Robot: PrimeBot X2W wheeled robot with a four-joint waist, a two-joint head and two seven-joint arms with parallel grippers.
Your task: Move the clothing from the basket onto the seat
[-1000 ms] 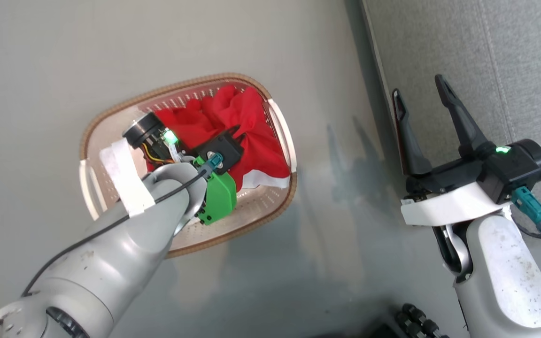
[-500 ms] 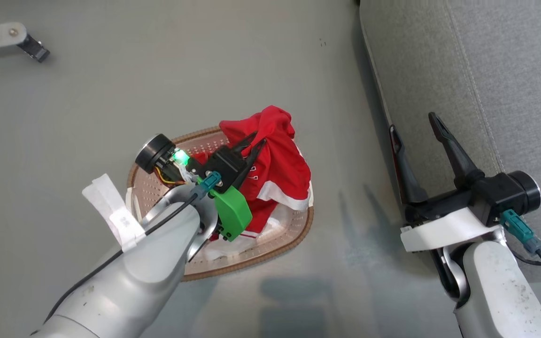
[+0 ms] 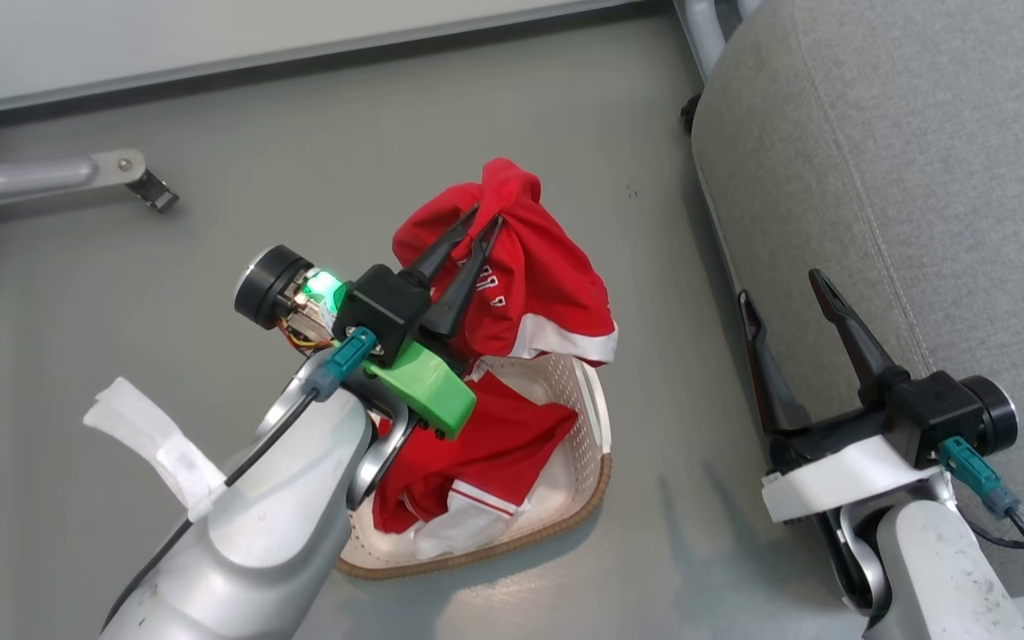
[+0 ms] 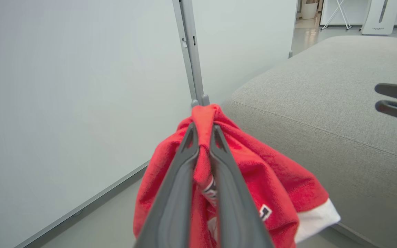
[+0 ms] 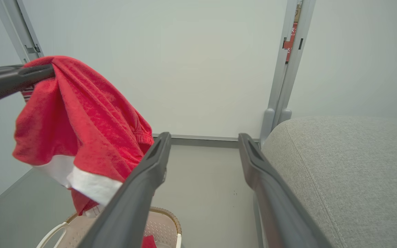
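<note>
The left gripper [image 3: 487, 215] pinches one red garment [image 3: 556, 293] tight between its fingers, cloth draping below them over the basket [image 3: 596, 462]. A second garment [image 3: 485, 440] lies inside (nothing on the seat [image 3: 876, 133] yet, as far as I see). The right gripper [image 3: 781, 284] gapes empty, the seat beside its fingers.

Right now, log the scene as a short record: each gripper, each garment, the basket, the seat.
left gripper: shut on the held garment, above the basket
right gripper: open, holding nothing, beside the seat
held garment: red with white trim, hanging over the basket
second garment: red and white, lying in the basket
basket: on the floor, left of the seat
seat: grey, no clothing on its visible part
</note>
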